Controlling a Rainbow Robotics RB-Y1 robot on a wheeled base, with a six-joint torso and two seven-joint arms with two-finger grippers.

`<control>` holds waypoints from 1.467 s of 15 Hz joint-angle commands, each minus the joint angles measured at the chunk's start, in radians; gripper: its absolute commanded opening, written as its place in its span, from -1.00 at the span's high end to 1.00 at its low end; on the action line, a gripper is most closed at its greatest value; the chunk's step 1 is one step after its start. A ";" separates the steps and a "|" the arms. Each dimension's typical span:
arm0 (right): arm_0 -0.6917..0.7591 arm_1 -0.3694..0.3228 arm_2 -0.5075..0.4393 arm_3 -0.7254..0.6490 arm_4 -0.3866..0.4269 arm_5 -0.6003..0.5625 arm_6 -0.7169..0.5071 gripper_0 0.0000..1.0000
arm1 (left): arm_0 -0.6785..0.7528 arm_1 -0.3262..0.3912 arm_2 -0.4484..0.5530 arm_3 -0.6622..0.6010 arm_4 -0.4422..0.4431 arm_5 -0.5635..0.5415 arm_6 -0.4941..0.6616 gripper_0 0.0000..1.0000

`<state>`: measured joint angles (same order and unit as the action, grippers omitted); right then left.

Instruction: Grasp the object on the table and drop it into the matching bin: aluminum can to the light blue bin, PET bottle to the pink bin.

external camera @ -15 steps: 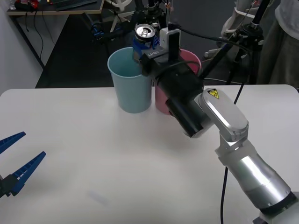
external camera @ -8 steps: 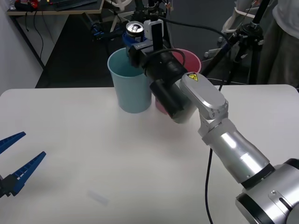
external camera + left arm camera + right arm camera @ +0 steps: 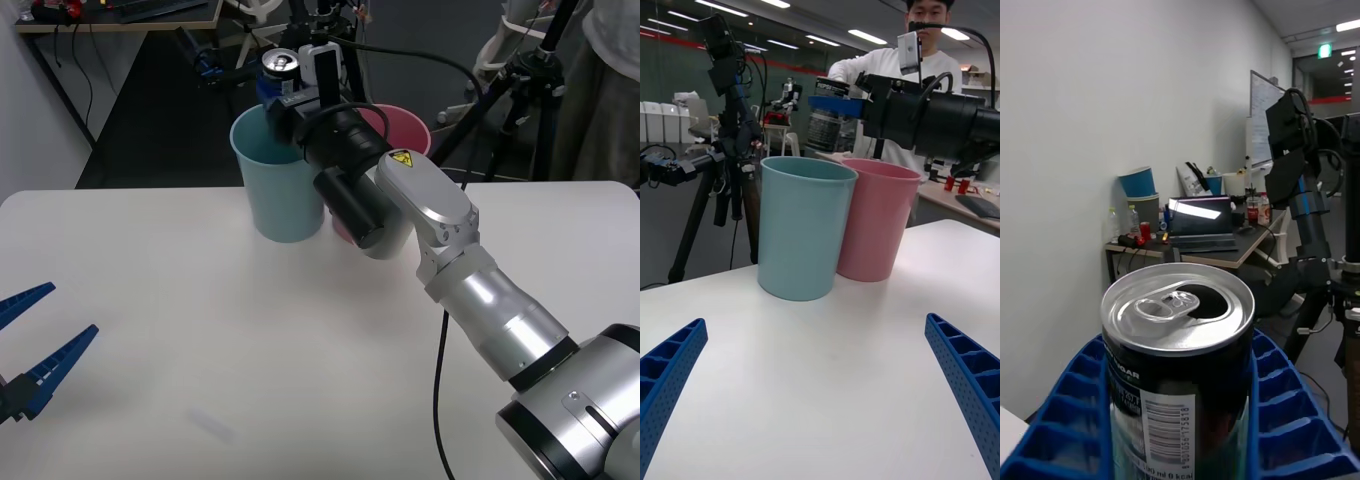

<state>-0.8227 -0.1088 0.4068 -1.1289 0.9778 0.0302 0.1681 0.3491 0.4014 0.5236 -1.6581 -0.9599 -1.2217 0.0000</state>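
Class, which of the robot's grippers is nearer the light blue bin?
The right gripper, holding the aluminum can just above the light blue bin. The left gripper waits open at the table's near-left edge.

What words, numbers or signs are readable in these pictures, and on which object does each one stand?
"UGAR": on the aluminum can held in the right gripper; its start is cut off.
"190 ml 0 kcal": near the can's barcode; the barcode digits read 8801056175818.
Yellow warning triangle: on the right arm, wordless.

The arm [image 3: 440, 240] covers most of the pink bin [image 3: 405, 120]; its far rim and a bit of its lower side show. The can [image 3: 281, 64] hides its lower half between the right gripper's [image 3: 275, 95] blue fingers [image 3: 1292, 420]. The left gripper [image 3: 35, 345] is cut off at the table's [image 3: 200, 330] left edge.
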 commanded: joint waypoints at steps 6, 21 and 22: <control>0.000 -0.002 -0.005 -0.003 0.006 -0.042 -0.007 -1.00 | 0.000 0.000 0.000 0.000 0.000 0.000 0.000 -1.00; 0.599 -0.373 -0.100 -0.649 -0.045 -0.355 -0.010 -1.00 | 0.000 0.000 0.000 0.000 0.000 0.000 0.000 -1.00; 0.642 -0.379 -0.141 -0.650 -0.042 -0.415 -0.005 -1.00 | 0.000 0.000 0.000 0.000 0.000 0.000 0.000 -1.00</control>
<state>-0.2119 -0.4819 0.2946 -1.7776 0.9347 -0.3405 0.1590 0.3491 0.4014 0.5236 -1.6580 -0.9599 -1.2217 0.0000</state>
